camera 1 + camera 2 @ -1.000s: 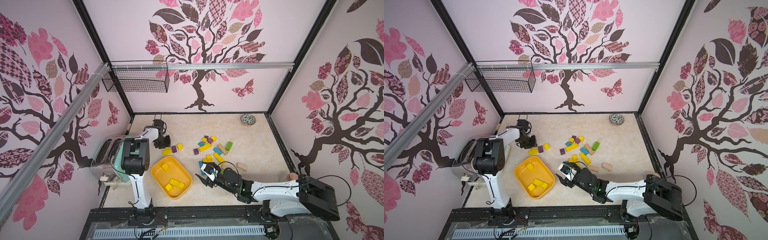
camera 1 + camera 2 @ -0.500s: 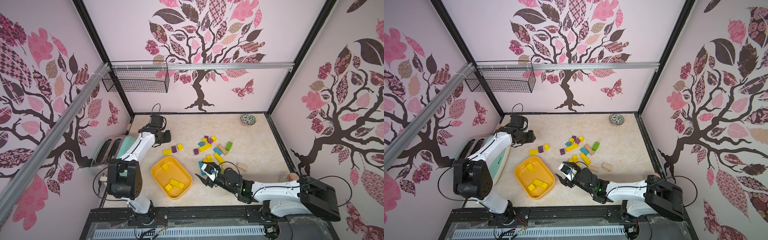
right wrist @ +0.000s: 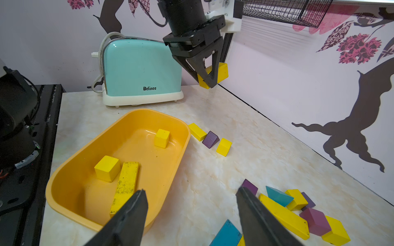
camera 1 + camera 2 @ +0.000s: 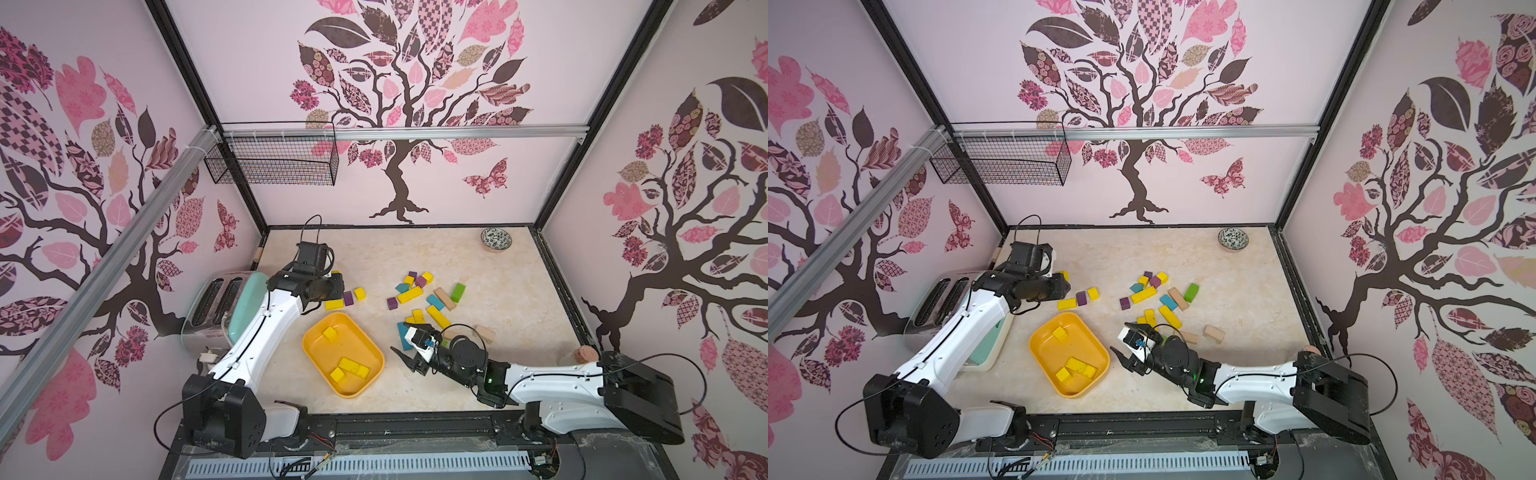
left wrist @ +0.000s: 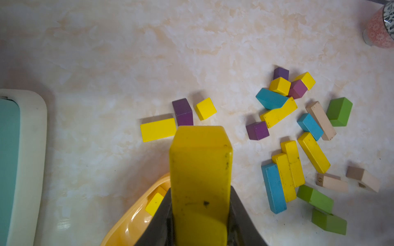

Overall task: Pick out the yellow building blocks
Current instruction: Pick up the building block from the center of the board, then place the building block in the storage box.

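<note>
On the marble tabletop (image 4: 415, 257), between a mint toaster (image 3: 140, 70) and a mixed pile (image 4: 435, 301), the orange-yellow tray (image 3: 149, 170) holds four yellow building blocks (image 3: 106, 168). The left gripper (image 3: 212, 77) hangs above the table just past the tray's far end, clamped on a short yellow bar (image 3: 221, 71) lying crosswise in its fingers. From it, the tray lies back toward the robot's base. The right gripper (image 3: 190, 192), jaws apart and empty, hovers beside the pile, the nearer arm to its long yellow bar (image 3: 283, 215).
</note>
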`<state>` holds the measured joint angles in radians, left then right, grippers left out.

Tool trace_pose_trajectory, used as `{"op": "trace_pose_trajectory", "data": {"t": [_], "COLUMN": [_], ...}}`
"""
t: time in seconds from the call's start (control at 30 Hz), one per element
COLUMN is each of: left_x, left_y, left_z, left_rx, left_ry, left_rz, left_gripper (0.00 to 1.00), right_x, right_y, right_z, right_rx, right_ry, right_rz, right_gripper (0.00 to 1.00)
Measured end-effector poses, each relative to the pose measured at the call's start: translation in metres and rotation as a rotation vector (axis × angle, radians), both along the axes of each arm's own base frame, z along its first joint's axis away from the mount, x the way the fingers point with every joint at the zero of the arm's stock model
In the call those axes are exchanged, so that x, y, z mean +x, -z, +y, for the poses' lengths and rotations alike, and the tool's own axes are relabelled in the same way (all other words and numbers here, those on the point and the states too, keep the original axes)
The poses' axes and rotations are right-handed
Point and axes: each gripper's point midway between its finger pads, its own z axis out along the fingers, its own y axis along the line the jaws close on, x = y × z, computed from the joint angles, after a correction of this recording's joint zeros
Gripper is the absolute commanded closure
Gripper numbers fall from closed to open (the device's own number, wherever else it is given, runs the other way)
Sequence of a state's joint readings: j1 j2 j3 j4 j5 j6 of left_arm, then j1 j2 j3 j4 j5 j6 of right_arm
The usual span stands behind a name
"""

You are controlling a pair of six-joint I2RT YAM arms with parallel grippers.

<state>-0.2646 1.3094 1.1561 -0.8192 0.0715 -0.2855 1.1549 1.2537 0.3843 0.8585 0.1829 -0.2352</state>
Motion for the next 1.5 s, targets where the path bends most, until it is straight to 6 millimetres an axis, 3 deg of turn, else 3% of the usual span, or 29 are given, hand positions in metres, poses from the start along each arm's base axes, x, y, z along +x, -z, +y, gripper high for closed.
{"op": "trace_pose_trajectory", "data": {"t": [0.2,0.37,0.7,0.83,1.07,1.27,1.4,1.5], "left_x": [-0.039,-0.069,-0.116,-0.129,-0.146,-0.144,-0.137,-0.128], "left_y": [0.02,0.032,0.067,0.071,0.077,0.086,0.099,0.098], "left_z": [-0.03,-0.033,-0.042,-0.05,-0.043,-0.043,-0.043,-0.039], "left_rx": [0.012,0.004,-0.052,-0.056,-0.046,-0.024,0.026,0.067], "left_ry": [0.094,0.102,0.093,0.106,0.079,0.062,0.054,0.039], "left_rz": [0.077,0.124,0.246,0.269,0.293,0.32,0.349,0.329], "left_gripper": [0.71,0.71,0.72,0.72,0.73,0.73,0.52,0.44], "right_x": [-0.001,-0.001,0.0,0.0,0.001,0.002,0.005,0.006], "right_y": [0.007,0.009,0.008,0.008,0.009,0.003,0.005,0.014], "right_z": [-0.002,-0.002,-0.004,-0.01,-0.012,-0.015,-0.015,-0.014], "right_rx": [-0.011,-0.014,-0.012,-0.005,-0.013,-0.006,-0.014,-0.041], "right_ry": [0.0,0.0,0.01,0.026,0.033,0.046,0.061,0.063], "right_rz": [0.005,0.006,-0.004,-0.015,-0.027,-0.036,-0.037,-0.026], "right_gripper": [0.29,0.29,0.29,0.29,0.29,0.3,0.3,0.3]}}
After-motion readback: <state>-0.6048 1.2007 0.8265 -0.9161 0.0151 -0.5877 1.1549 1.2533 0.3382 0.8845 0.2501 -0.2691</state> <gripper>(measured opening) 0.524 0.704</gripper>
